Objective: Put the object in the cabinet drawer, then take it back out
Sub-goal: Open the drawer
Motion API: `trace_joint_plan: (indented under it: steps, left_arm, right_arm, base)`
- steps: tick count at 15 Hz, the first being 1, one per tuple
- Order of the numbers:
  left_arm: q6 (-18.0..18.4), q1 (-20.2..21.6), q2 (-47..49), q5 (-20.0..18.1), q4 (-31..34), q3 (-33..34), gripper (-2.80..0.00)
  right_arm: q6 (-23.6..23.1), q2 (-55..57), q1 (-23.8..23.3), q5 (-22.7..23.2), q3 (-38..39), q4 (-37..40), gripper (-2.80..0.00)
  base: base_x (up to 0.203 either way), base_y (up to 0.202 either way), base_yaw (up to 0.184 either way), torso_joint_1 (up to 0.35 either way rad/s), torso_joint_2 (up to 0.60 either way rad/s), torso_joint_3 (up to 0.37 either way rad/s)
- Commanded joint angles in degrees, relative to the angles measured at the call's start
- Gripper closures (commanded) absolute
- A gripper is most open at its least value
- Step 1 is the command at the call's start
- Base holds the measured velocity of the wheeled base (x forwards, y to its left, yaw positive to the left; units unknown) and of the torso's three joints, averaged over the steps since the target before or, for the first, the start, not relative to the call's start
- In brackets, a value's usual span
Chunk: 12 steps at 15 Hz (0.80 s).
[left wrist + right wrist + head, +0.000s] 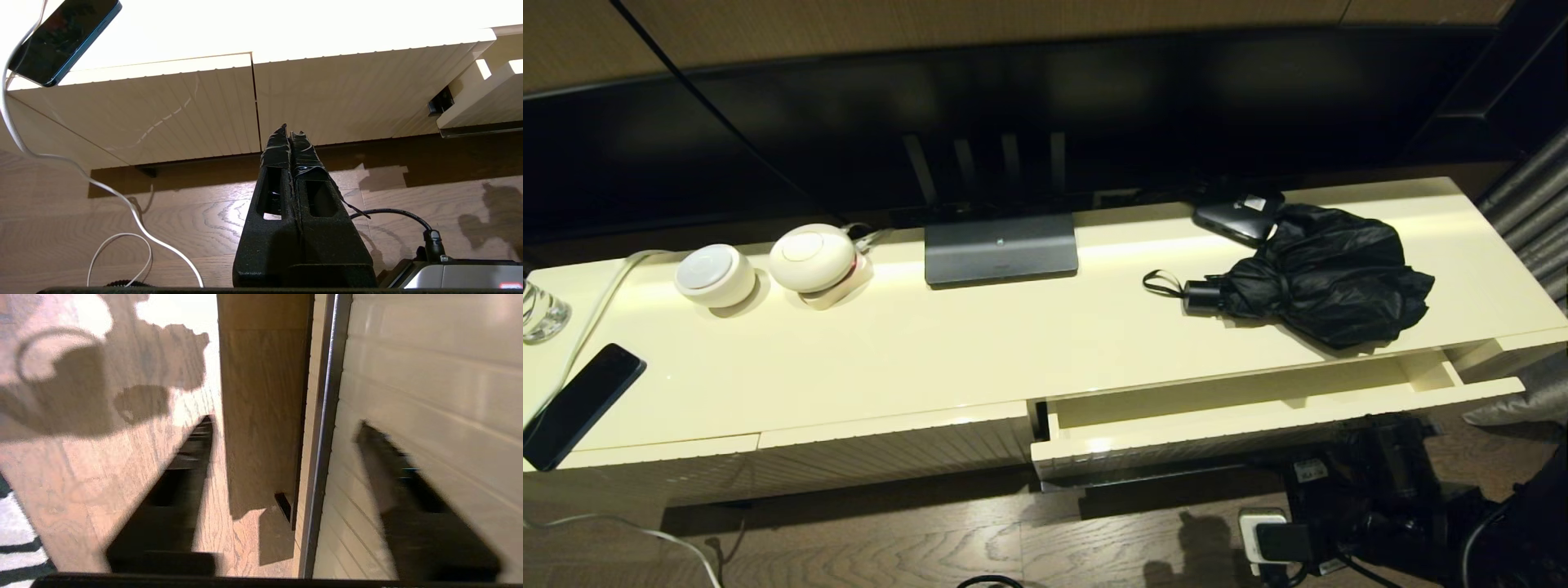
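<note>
Umbrella point(1327, 273), black, folded, lying right of centre on the bench point(890, 343) above the part-open drawer point(1241, 408), ready for stowing; left gripper point(289, 132) fingers pressed together, low by the floor; right gripper point(286, 428) fingers spread wide astride the drawer's lower edge.

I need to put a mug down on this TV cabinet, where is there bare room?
The widest bare stretch of the cabinet top runs in front of the black router, between the phone and the folding umbrella. The open drawer also shows bare interior. The right end is crowded: the umbrella lies against the small black box. Two white speakers fill the back left.
</note>
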Motion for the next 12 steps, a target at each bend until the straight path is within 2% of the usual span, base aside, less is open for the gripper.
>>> trace_joint_plan:
  steps: [1,6,9,10,12]
  left_arm:
    - [0.01,0.02,0.07,0.01,-0.02,0.18,0.0]
    - [0.01,0.02,0.07,0.01,-0.02,0.18,0.0]
    - [0.01,0.02,0.07,0.01,-0.02,0.18,0.0]
    - [0.01,0.02,0.07,0.01,-0.02,0.18,0.0]
    - [0.01,0.02,0.07,0.01,0.07,0.18,0.0]
  right_arm:
    - [-0.45,-4.27,0.42,0.03,1.14,1.16,0.0]
    - [0.51,-21.05,-0.57,0.1,3.41,11.73,0.0]
    - [4.54,-31.12,-0.64,0.17,3.71,22.04,0.0]
    - [7.02,-34.02,-0.33,0.18,3.11,25.68,0.0]
    - [18.9,-41.62,0.35,0.22,-0.62,38.78,0.0]
  base:
    - [0.0,0.0,0.0,0.0,0.0,0.0]
    - [0.0,0.0,0.0,0.0,0.0,0.0]
    - [0.0,0.0,0.0,0.0,0.0,0.0]
    - [0.0,0.0,0.0,0.0,0.0,0.0]
    - [0.0,0.0,0.0,0.0,0.0,0.0]
